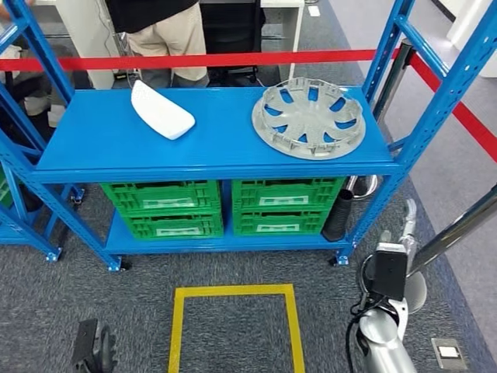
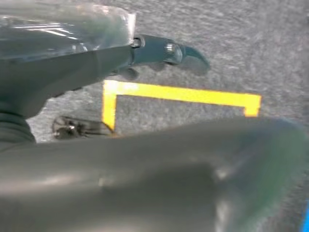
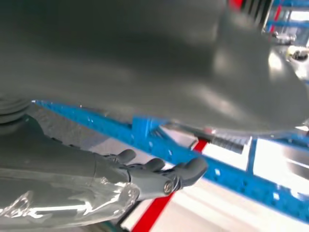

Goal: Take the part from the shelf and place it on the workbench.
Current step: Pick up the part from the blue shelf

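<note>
On top of the blue shelf (image 1: pixel 106 148) I see a white part (image 1: pixel 161 111) left and a grey wheel cover (image 1: pixel 309 118) right | 4 green crates (image 1: pixel 225 205) below | left hand (image 2: pixel 160 52) empty, fingers (image 2: pixel 189 54) extended over the yellow floor square (image 1: pixel 234 326) | right hand (image 3: pixel 146 176) low beside the shelf, fingers (image 3: pixel 191 169) loosely extended, holding nothing | person (image 1: pixel 164 35) behind the red tape (image 1: pixel 234 59)

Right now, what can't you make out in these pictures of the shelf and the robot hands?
- Left robot hand: cut off by the head view's bottom edge; in its wrist view the thick grey thumb blocks much of the frame.
- Right robot hand: seen from behind, fingers hidden by its own wrist.
- Green crates: contents hidden under the blue shelf.
- Person: cut off at the top edge.
- White part: underside hidden.
</note>
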`<state>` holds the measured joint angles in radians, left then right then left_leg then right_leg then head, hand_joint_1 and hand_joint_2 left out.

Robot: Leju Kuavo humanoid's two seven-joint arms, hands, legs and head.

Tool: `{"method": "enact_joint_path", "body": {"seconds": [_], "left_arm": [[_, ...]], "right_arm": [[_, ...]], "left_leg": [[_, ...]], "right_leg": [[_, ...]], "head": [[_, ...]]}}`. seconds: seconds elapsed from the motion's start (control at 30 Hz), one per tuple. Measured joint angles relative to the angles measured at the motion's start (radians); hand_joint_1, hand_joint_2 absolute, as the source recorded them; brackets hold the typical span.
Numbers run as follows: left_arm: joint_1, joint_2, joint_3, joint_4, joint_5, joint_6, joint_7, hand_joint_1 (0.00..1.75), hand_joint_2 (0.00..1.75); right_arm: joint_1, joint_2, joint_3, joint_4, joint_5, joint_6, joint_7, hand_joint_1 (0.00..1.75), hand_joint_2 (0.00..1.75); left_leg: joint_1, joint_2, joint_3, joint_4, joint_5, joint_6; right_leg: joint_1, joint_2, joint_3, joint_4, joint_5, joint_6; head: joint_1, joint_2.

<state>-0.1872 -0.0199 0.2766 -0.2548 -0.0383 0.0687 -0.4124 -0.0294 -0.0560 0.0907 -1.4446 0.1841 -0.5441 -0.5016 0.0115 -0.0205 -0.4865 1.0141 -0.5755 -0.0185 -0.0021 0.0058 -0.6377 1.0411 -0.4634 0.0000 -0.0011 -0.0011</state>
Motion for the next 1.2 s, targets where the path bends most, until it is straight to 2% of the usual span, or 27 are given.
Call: {"method": "enact_joint_path", "body": {"seconds": [0.07,0.1,0.13,0.2,0.23,0.27,0.3,0.33,0.37,0.4,0.43,0.5,0.57,0.63,0.7,0.73,0.77,0.8,0.87,0.9,0.93,1.03,1.07,1.1,1.13,1.17,1.2], "left_arm": [[-0.002,0.000,0.000,-0.001,-0.003,0.000,-0.001,0.00,0.00],[-0.004,-0.001,-0.001,-0.001,-0.003,-0.001,-0.001,0.00,0.00],[-0.006,-0.001,-0.001,-0.001,-0.003,-0.001,-0.001,0.00,0.00],[-0.007,-0.001,-0.001,-0.001,-0.004,-0.001,-0.001,0.00,0.00],[-0.006,-0.001,-0.001,-0.001,-0.004,-0.001,-0.001,0.00,0.00],[-0.005,-0.001,-0.001,-0.001,-0.004,0.000,-0.001,0.00,0.00],[-0.005,-0.001,-0.001,-0.001,-0.005,0.000,-0.001,0.00,0.00],[-0.005,-0.001,-0.001,-0.001,-0.006,0.001,-0.001,0.00,0.00],[-0.005,0.000,-0.001,-0.001,-0.007,0.001,-0.001,0.00,0.00],[-0.006,0.002,-0.001,-0.001,-0.009,0.002,-0.001,0.00,0.00],[-0.007,0.003,-0.001,-0.002,-0.011,0.002,-0.001,0.00,0.00],[-0.006,0.006,-0.002,-0.003,-0.014,0.003,-0.004,0.00,0.00],[-0.006,0.008,-0.002,-0.004,-0.015,0.004,-0.010,0.00,0.00],[-0.007,0.010,-0.002,-0.004,-0.015,0.004,-0.014,0.00,0.00],[-0.006,0.012,-0.002,-0.004,-0.015,0.005,-0.017,0.00,0.00],[-0.003,0.012,-0.002,-0.004,-0.015,0.005,-0.017,0.00,0.00],[-0.001,0.012,-0.002,-0.004,-0.015,0.005,-0.018,0.00,0.00],[0.002,0.012,-0.002,-0.004,-0.015,0.005,-0.018,0.00,0.00],[0.005,0.012,-0.001,-0.004,-0.015,0.005,-0.018,0.00,0.00],[0.005,0.013,-0.001,-0.004,-0.015,0.005,-0.019,0.00,0.00],[0.005,0.013,-0.001,-0.004,-0.015,0.005,-0.019,0.00,0.00],[0.005,0.014,-0.001,-0.004,-0.015,0.006,-0.020,0.00,0.00],[0.005,0.013,-0.001,-0.005,-0.015,0.006,-0.021,0.00,0.00],[0.004,0.013,-0.001,-0.005,-0.014,0.006,-0.022,0.00,0.00],[0.004,0.014,-0.002,-0.006,-0.014,0.007,-0.023,0.00,0.00],[0.005,0.014,-0.002,-0.006,-0.014,0.008,-0.024,0.00,0.00],[0.007,0.015,-0.001,-0.006,-0.013,0.009,-0.025,0.00,0.00]], "right_arm": [[0.004,-0.001,-0.002,-0.012,0.003,-0.002,-0.001,0.00,0.00],[0.004,-0.002,-0.003,-0.016,0.004,-0.003,-0.001,0.00,0.00],[0.006,-0.002,-0.003,-0.018,0.004,-0.003,-0.001,0.00,0.00],[0.009,-0.002,-0.004,-0.021,0.004,-0.004,0.000,0.00,0.00],[0.012,-0.002,-0.004,-0.021,0.004,-0.004,0.000,0.00,0.00],[0.014,-0.002,-0.004,-0.021,0.004,-0.004,0.000,0.00,0.00],[0.015,-0.002,-0.004,-0.021,0.004,-0.004,0.000,0.00,0.00],[0.016,-0.002,-0.004,-0.021,0.004,-0.005,0.000,0.00,0.00],[0.016,-0.002,-0.003,-0.022,0.004,-0.005,0.000,0.00,0.00],[0.015,-0.002,-0.002,-0.022,0.004,-0.005,0.000,0.00,0.00],[0.015,-0.002,0.000,-0.022,0.004,-0.005,0.000,0.00,0.00],[0.012,-0.002,0.006,-0.021,0.004,-0.003,0.000,0.00,0.00],[0.003,-0.002,0.013,-0.016,0.004,0.001,0.002,0.00,0.00],[-0.009,-0.002,0.021,-0.009,0.004,0.005,0.003,0.00,0.00],[-0.016,-0.002,0.029,0.001,0.004,0.007,0.003,0.00,0.00],[-0.016,-0.002,0.031,0.006,0.004,0.008,0.003,0.00,0.00],[-0.016,-0.002,0.034,0.011,0.004,0.009,0.003,0.00,0.00],[-0.017,-0.002,0.036,0.014,0.003,0.010,0.003,0.00,0.00],[-0.019,-0.002,0.039,0.020,0.003,0.010,0.003,0.00,0.00],[-0.021,-0.002,0.041,0.026,0.003,0.010,0.003,0.00,0.00],[-0.022,-0.002,0.043,0.031,0.003,0.011,0.003,0.00,0.00],[-0.026,-0.002,0.050,0.040,0.003,0.010,0.003,0.00,0.00],[-0.028,-0.002,0.051,0.040,0.003,0.009,0.003,0.00,0.00],[-0.031,-0.002,0.054,0.041,0.003,0.009,0.002,0.00,0.00],[-0.032,-0.002,0.056,0.042,0.003,0.009,0.002,0.00,0.00],[-0.033,-0.002,0.059,0.044,0.003,0.009,0.002,0.00,0.00],[-0.033,-0.002,0.063,0.046,0.003,0.010,0.002,0.00,0.00]], "left_leg": [[0.000,0.002,0.005,0.019,-0.009,-0.009],[0.001,0.004,-0.006,0.048,-0.029,-0.013],[0.001,0.005,-0.030,0.095,-0.056,-0.017],[0.001,0.007,-0.101,0.213,-0.109,-0.024],[0.001,0.007,-0.129,0.246,-0.115,-0.026],[0.001,0.007,-0.142,0.247,-0.100,-0.025],[0.000,0.007,-0.137,0.208,-0.062,-0.021],[-0.001,0.007,-0.117,0.142,-0.013,-0.016],[-0.005,0.009,-0.095,0.079,0.022,-0.008],[-0.009,0.011,-0.078,0.029,0.034,0.000],[-0.013,0.013,-0.070,0.002,0.035,0.008],[-0.017,0.013,-0.065,-0.014,0.029,0.023],[-0.011,0.013,-0.046,-0.026,0.050,0.034],[-0.005,0.013,-0.030,-0.032,0.052,0.039],[-0.004,0.013,-0.027,-0.032,0.045,0.040],[-0.003,0.012,-0.024,-0.032,0.040,0.040],[-0.002,0.011,-0.018,-0.032,0.033,0.038],[-0.001,0.010,-0.009,-0.031,0.024,0.035],[0.002,0.009,0.017,-0.031,0.001,0.027],[0.003,0.009,0.028,-0.032,-0.010,0.021],[0.003,0.010,0.035,-0.034,-0.019,0.013],[0.003,0.011,0.050,-0.032,-0.024,-0.008],[0.004,0.012,0.044,-0.009,-0.016,-0.013],[0.004,0.012,0.023,0.030,-0.008,-0.017],[0.005,0.012,-0.013,0.088,-0.007,-0.021],[0.005,0.013,-0.059,0.154,-0.019,-0.024],[0.005,0.013,-0.106,0.211,-0.045,-0.027]], "right_leg": [[-0.004,-0.001,0.018,-0.013,0.010,-0.011],[-0.006,-0.002,0.027,-0.019,0.011,-0.016],[-0.007,-0.002,0.033,-0.023,0.009,-0.019],[-0.006,-0.002,0.040,-0.025,0.004,-0.024],[-0.005,-0.002,0.042,-0.025,0.000,-0.025],[-0.003,-0.001,0.046,-0.025,-0.004,-0.026],[-0.002,0.000,0.052,-0.025,-0.009,-0.026],[-0.001,0.000,0.059,-0.025,-0.013,-0.024],[0.001,0.000,0.066,-0.026,-0.018,-0.022],[0.001,0.000,0.070,-0.026,-0.022,-0.019],[0.001,0.000,0.073,-0.028,-0.025,-0.014],[0.001,0.000,0.076,-0.021,-0.022,0.000],[0.002,0.000,0.074,0.002,-0.025,0.014],[0.000,0.000,0.040,0.070,-0.064,0.024],[-0.005,0.000,-0.034,0.188,-0.115,0.031],[-0.007,0.000,-0.068,0.231,-0.126,0.034],[-0.009,-0.001,-0.088,0.243,-0.118,0.036],[-0.010,-0.001,-0.089,0.218,-0.092,0.037],[-0.011,-0.001,-0.055,0.098,-0.006,0.036],[-0.009,-0.002,-0.039,0.044,0.019,0.035],[-0.007,-0.003,-0.030,0.010,0.035,0.028],[-0.004,-0.004,-0.015,-0.008,0.024,-0.001],[-0.006,-0.004,-0.003,-0.014,0.017,-0.008],[-0.008,-0.004,0.012,-0.020,0.011,-0.014],[-0.009,-0.004,0.029,-0.027,0.003,-0.018],[-0.009,-0.004,0.045,-0.033,-0.006,-0.022],[-0.009,-0.003,0.061,-0.037,-0.016,-0.023]], "head": [[-0.001,0.000],[-0.002,0.000],[-0.003,0.000],[-0.005,0.000],[-0.005,0.000],[-0.005,0.000],[-0.005,0.000],[-0.005,0.000],[-0.004,0.000],[-0.004,0.000],[-0.004,0.000],[-0.003,0.000],[-0.002,0.000],[0.002,0.000],[0.006,0.000],[0.006,0.000],[0.006,0.000],[0.006,0.000],[0.007,0.000],[0.008,0.000],[0.008,0.000],[0.009,0.000],[0.008,0.000],[0.007,0.000],[0.005,0.000],[0.004,0.000],[0.003,0.000]]}}
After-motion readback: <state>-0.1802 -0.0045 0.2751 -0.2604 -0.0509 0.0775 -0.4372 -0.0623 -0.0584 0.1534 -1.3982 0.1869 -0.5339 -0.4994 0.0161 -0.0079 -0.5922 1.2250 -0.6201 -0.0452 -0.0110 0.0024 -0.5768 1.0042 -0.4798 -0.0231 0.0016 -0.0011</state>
